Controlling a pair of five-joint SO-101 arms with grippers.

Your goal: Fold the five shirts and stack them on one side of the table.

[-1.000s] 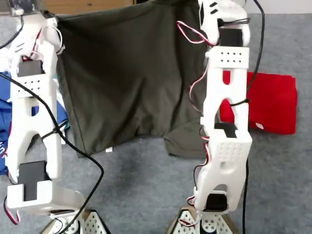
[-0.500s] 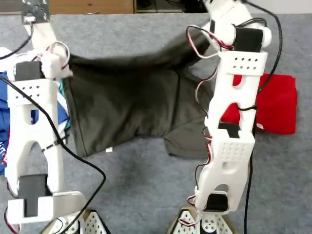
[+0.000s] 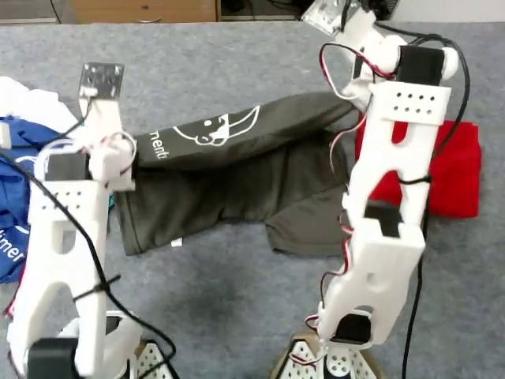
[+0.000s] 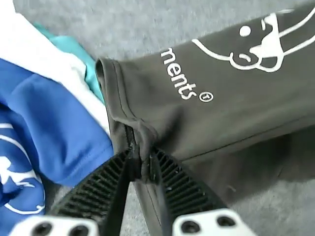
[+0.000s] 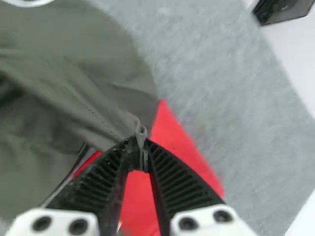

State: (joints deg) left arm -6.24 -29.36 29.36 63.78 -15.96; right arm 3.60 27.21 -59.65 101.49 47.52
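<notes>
The olive shirt (image 3: 237, 181) is soft matt cloth, its white print smooth; the red shirt (image 3: 450, 174) and blue shirt (image 4: 44, 128) are matt cloth too; the table (image 3: 229, 308) wears rough grey felt-like cloth; the arms (image 3: 67, 237) are matt white plastic, their fingers (image 4: 101, 186) ribbed black.

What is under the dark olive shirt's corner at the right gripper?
The red folded shirt shows beneath the corner that the right gripper pinches. How far it runs under the dark olive shirt is covered by that cloth.
</notes>
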